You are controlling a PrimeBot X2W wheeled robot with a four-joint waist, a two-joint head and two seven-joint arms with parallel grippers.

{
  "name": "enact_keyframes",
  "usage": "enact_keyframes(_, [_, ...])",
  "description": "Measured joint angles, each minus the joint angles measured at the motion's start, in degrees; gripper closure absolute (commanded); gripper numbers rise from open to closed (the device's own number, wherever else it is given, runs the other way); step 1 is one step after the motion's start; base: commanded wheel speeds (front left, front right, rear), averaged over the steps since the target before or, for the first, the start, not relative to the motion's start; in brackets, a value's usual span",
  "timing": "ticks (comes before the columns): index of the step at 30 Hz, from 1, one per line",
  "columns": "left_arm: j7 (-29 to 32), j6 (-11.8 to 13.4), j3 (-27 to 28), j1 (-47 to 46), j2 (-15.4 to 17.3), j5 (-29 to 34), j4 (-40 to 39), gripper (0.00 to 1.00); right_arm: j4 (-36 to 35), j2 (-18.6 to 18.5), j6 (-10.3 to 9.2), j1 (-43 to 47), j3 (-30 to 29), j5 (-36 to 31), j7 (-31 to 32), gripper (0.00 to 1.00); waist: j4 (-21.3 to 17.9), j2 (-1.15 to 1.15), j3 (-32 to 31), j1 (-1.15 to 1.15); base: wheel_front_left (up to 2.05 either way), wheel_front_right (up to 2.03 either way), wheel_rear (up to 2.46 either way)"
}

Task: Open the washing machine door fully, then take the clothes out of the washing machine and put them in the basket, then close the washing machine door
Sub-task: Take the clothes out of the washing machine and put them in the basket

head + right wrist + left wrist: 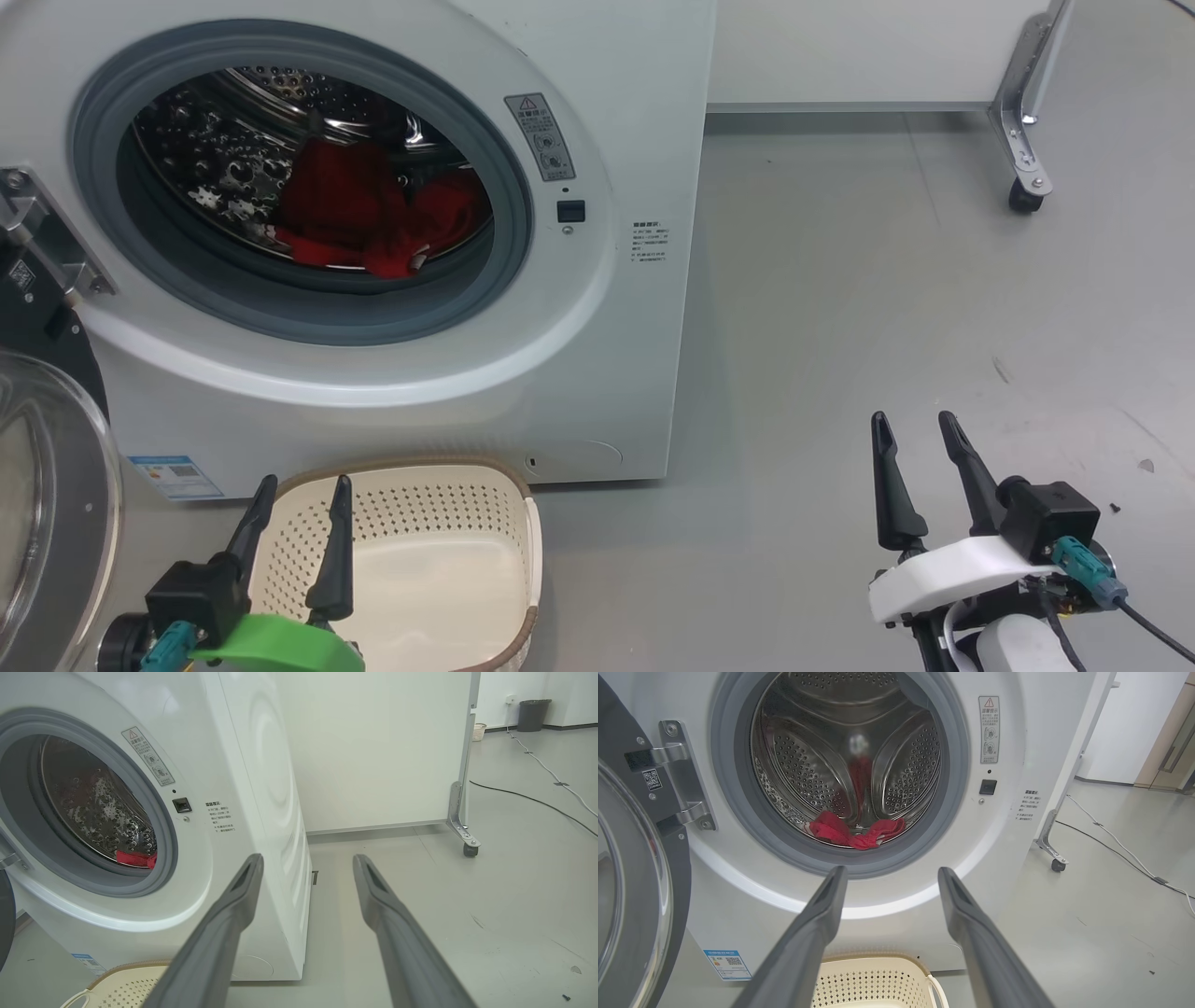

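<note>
In the head view, the clothes (364, 219) are seen as a red heap inside the machine (616, 373), low in its drum (215, 140) and toward the right of the opening. The door (56, 523) is swung wide at the machine's left, and the basket (429, 560) is set just in front of the machine. The left pincer (306, 483) is held spread and empty in front of the machine, over the basket. The right pincer (913, 418), likewise spread and empty, is held off the machine's right.

In the left wrist view, the clothes (854, 833) are stretched across the machine's opening, long axis side to side, narrowed at the middle. Soft, light, limp fabric is to be expected; it would drape and might catch on the machine's gasket (724, 788). A raised fold near the middle is judged the best place to be pinched.

In the right wrist view, a red edge of the clothes (135, 858) is shown just behind the machine's gasket.
</note>
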Motion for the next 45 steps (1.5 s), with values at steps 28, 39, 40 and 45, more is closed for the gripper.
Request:
enact_keyframes(28, [7.0, 3.1, 5.8, -12.1, 5.4, 1.0, -2.5, 0.00, -4.8, 0.1, -0.07, -2.0, 3.2, -2.4, 0.4, 0.00, -4.4, 0.00, 15.8, 0.00, 0.00, 0.00, 0.00])
enact_keyframes(39, [16.7, 5.5, 11.0, -29.8, 10.9, -0.2, 0.3, 0.00, -6.4, 0.2, -0.07, -5.7, 5.1, -2.4, 0.4, 0.00, -8.1, 0.00, 24.5, 0.00, 0.00, 0.00, 0.00])
enact_keyframes(40, [17.7, 5.8, 11.4, -31.4, 11.2, -0.6, 0.6, 0.00, -6.5, 0.2, -0.07, -6.2, 5.2, -2.4, 0.4, 0.00, -8.5, 0.00, 25.3, 0.00, 0.00, 0.00, 0.00])
enact_keyframes(45, [22.9, 6.1, 11.0, -40.2, 14.0, 0.2, 3.6, 0.00, -7.1, 0.2, -0.05, -8.8, 5.9, -2.4, 0.4, 0.00, -10.5, 0.00, 30.2, 0.01, 0.00, 0.00, 0.00])
